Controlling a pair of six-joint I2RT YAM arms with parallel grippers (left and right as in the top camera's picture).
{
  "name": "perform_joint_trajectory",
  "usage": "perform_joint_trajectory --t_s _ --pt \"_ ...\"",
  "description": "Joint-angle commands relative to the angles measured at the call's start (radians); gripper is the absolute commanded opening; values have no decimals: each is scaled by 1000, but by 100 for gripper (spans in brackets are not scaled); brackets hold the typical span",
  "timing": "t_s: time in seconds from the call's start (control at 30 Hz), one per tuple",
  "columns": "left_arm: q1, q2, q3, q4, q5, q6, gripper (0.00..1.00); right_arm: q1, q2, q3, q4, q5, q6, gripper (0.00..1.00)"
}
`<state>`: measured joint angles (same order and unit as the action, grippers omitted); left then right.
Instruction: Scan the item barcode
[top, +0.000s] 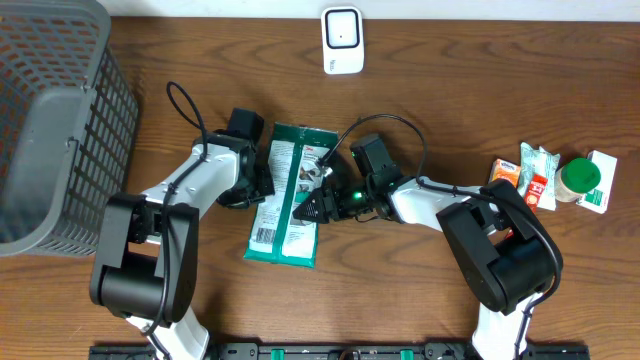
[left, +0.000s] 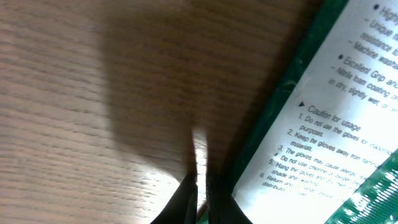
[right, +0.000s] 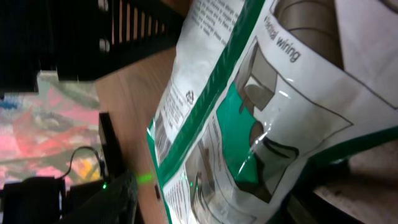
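Observation:
A green and white package (top: 290, 190) lies flat on the wooden table, its barcode (top: 262, 237) near the front left corner. My left gripper (top: 258, 190) is shut, and its fingers (left: 186, 200) rest against the package's left edge (left: 323, 112). I cannot tell whether they pinch that edge. My right gripper (top: 318, 205) is at the package's right edge. In the right wrist view the package (right: 249, 124) bulges between its jaws, barcode (right: 163, 134) towards the left. A white device (top: 342, 40) stands at the far edge of the table.
A grey mesh basket (top: 50, 130) fills the left end of the table. At the right end lie an orange box (top: 505, 172), small packets (top: 540, 165) and a green-lidded jar (top: 578, 178).

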<state>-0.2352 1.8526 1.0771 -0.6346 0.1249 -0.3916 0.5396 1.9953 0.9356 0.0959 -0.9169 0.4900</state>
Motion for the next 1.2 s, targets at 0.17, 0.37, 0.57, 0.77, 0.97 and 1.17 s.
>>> perform_joint_trajectory --t_s 0.17,0.37,0.57,0.77,0.97,1.17 --pt "-24 85 -42 5 26 5 10 19 19 -11 51 98 41 56" --pt "-25 85 -42 6 82 6 10 48 19 -11 96 119 41 54" --pt "-26 85 -42 9 104 6 10 83 19 -11 130 126 40 46" --pt "-26 85 -42 15 104 6 10 90 19 -11 132 158 36 32" --pt "-26 85 -42 16 104 6 9 90 19 -11 132 158 36 34" --pt "-26 85 -42 16 124 6 9 90 19 -11 132 161 36 27"
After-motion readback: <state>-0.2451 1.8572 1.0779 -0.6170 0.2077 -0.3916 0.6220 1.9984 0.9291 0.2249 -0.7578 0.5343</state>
